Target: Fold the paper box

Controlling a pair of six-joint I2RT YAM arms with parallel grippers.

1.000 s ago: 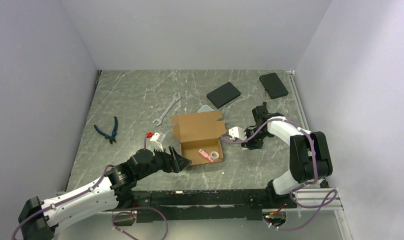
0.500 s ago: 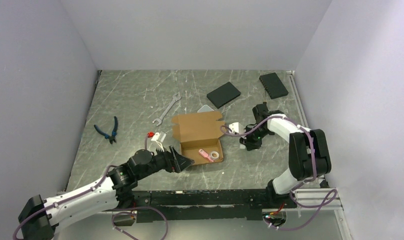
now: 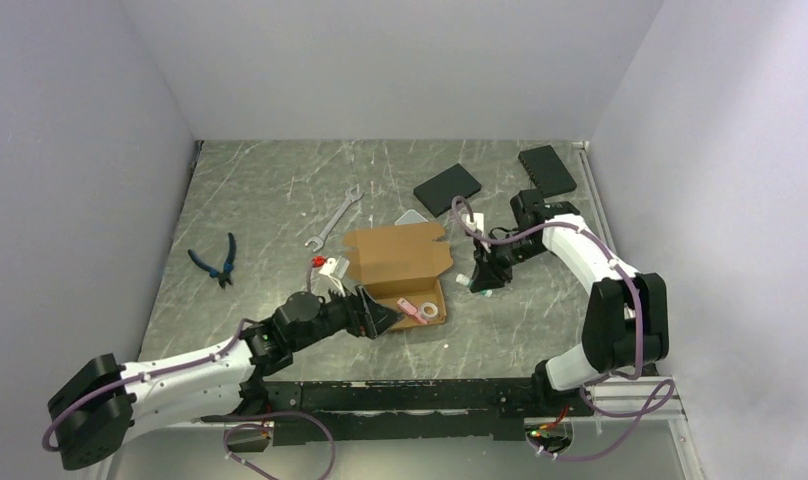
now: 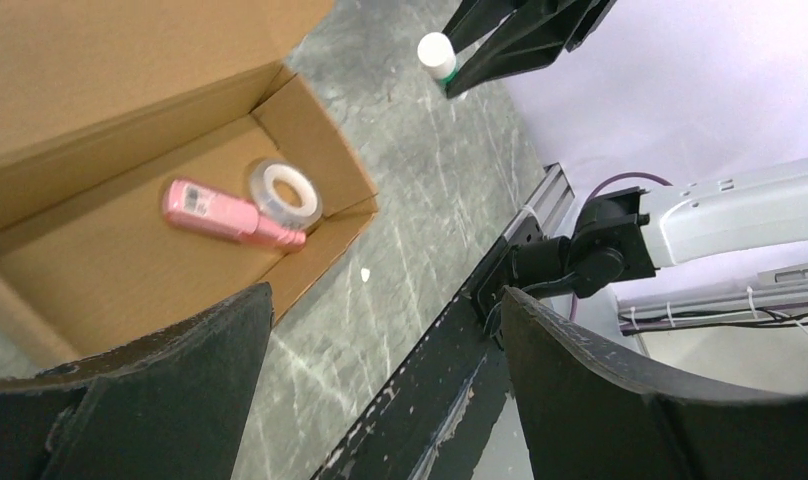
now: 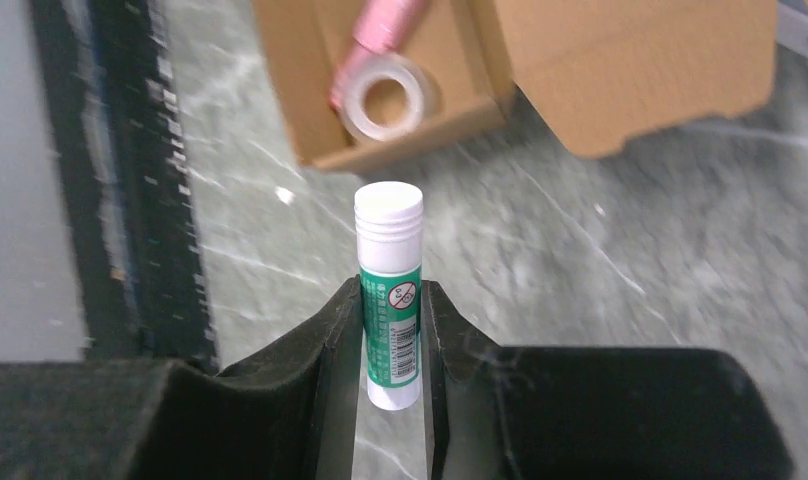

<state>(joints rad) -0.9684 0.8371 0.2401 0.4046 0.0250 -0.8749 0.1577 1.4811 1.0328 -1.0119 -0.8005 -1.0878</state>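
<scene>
Right end effector [image 5: 391, 292] grasps a glue stick [image 5: 389, 235] just right of the paper box [image 3: 398, 262]; left end effector [image 4: 385, 330], released, beside its near corner.

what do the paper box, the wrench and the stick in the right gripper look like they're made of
The paper box: brown cardboard, matte, folded along creases with raw cut edges. The wrench: probably steel, pale grey with a dull sheen. The stick: likely plastic, smooth white ribbed cap over a glossy green printed label; seemingly a glue stick.
</scene>
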